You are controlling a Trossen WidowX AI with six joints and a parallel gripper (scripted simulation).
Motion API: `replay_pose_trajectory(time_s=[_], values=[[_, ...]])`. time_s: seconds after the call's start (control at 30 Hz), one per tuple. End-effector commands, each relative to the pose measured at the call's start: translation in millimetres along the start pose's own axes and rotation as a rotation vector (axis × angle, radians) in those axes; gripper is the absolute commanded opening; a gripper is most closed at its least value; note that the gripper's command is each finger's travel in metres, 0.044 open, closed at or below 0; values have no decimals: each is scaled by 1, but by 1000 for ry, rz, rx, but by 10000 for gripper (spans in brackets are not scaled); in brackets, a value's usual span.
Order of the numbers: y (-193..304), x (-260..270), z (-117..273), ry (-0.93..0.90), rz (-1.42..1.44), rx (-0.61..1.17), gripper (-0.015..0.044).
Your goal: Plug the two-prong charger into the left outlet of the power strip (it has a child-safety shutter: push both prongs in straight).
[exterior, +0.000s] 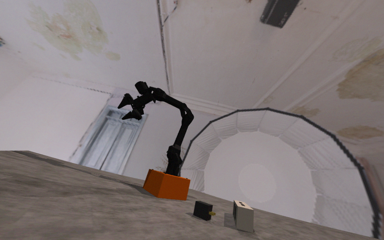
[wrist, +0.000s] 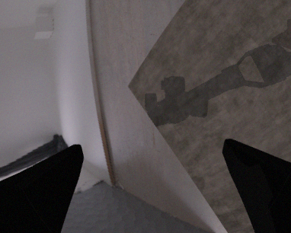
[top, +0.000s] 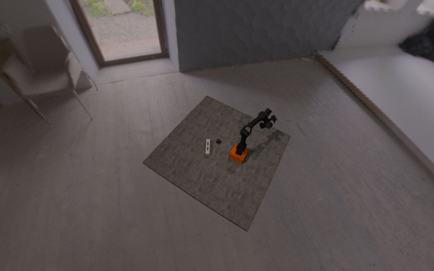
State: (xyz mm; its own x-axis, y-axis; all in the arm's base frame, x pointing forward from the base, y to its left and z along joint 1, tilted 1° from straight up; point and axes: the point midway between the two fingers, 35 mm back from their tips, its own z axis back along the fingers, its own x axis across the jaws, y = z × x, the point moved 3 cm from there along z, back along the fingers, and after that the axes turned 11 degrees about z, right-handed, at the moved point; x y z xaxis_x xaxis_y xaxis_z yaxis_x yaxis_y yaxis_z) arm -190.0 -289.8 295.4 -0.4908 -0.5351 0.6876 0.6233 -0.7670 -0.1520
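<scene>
The black charger (top: 218, 141) (exterior: 202, 210) lies on the grey slab, with brass prongs pointing toward the power strip in the exterior view. The cream power strip (top: 207, 152) (exterior: 244, 220) stands a short gap away from it, with dark slots on its top. My gripper (top: 271, 123) (exterior: 120, 113) (wrist: 154, 150) is wide open and empty. It is raised high, on the far side of the base from the charger and strip. Neither of these shows in the wrist view.
The orange base (top: 236, 156) (exterior: 173, 188) stands on the slab (top: 225, 191) (exterior: 68, 208), beside the charger. The slab's corner and the arm's shadow (wrist: 222, 78) show in the wrist view. A chair (top: 43, 79) stands on the floor at the far left in the top view.
</scene>
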Motion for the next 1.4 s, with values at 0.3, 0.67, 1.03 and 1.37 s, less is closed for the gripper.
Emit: replay_pose_trajectory(time_s=[0.3,0.67,1.03,1.37], values=[[59,-32,1,46,326,124,440],[103,-59,9,51,619,230,440],[139,-93,22,70,804,336,440],[170,-125,36,46,1076,424,440]])
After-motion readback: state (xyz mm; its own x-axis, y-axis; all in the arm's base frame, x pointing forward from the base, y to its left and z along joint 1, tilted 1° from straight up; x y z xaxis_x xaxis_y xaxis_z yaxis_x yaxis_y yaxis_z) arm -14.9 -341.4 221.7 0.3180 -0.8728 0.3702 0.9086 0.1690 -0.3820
